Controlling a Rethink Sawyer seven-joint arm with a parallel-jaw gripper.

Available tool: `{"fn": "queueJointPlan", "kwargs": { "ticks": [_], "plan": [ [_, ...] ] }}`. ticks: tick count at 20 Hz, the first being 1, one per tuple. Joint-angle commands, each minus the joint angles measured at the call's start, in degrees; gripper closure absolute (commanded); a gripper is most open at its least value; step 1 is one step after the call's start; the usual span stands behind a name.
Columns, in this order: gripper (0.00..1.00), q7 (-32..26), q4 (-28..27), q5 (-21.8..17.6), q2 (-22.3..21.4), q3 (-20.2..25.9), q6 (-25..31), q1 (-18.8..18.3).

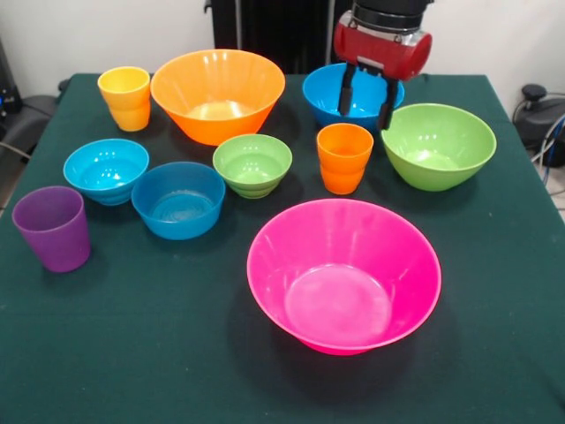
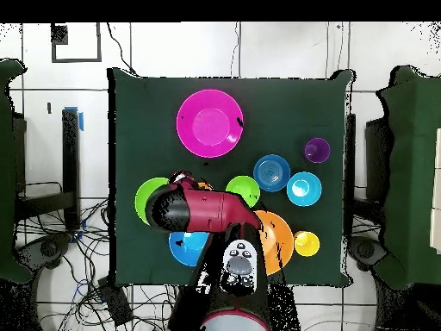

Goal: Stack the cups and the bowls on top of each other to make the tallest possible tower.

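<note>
Front view shows nothing stacked yet — every cup and bowl stands apart on the dark green bench (image 1: 132, 353). The large pink bowl (image 1: 343, 275) sits at lower centre-right of the frame, upright and empty. Just above it stands the orange cup (image 1: 344, 157), with the medium green bowl (image 1: 438, 145) to its right and the small green bowl (image 1: 252, 164) to its left. The large orange bowl (image 1: 218, 93) is at upper centre-left, the yellow cup (image 1: 124, 97) beside it at upper left. The medium blue bowl (image 1: 351, 94) lies at upper centre-right, partly behind the end effector (image 1: 365, 100). On the left side are the cyan bowl (image 1: 106, 170) and, just right of it, the small blue bowl (image 1: 178, 199); the purple cup (image 1: 52, 227) stands at far left, lower than both.

The end effector hangs from the red arm at the top of the frame, its two dark fingers (image 1: 386, 104) spread apart and holding nothing, their tips above the gap between the medium blue bowl, the orange cup and the medium green bowl.

In the overhead view the arm (image 2: 194, 209) covers the orange cup — the large pink bowl (image 2: 209, 122) lies in the upper middle and the purple cup (image 2: 317, 150) at right.
</note>
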Motion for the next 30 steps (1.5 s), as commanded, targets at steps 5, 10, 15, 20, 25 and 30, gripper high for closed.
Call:
{"fn": "queueJointPlan", "kwargs": {
  "ticks": [5, 10, 15, 20, 25, 30],
  "plan": [
    [0.0, 1.6, -4.9, 0.1, 5.8, 7.3, 1.3, -0.7],
    [0.0, 2.1, -5.4, -0.1, 7.6, 7.5, -0.6, -0.8],
    [0.0, 2.4, -5.6, -0.4, 8.8, 7.8, -2.3, -0.9],
    [0.0, 2.2, -6.0, -0.8, 9.3, 7.4, -2.6, -1.0],
    [0.0, 2.7, -6.9, -1.1, 11.8, 6.8, -4.8, -0.7],
    [0.0, 3.4, -7.0, -1.0, 13.0, 6.6, -6.8, -0.3]
  ]
}}
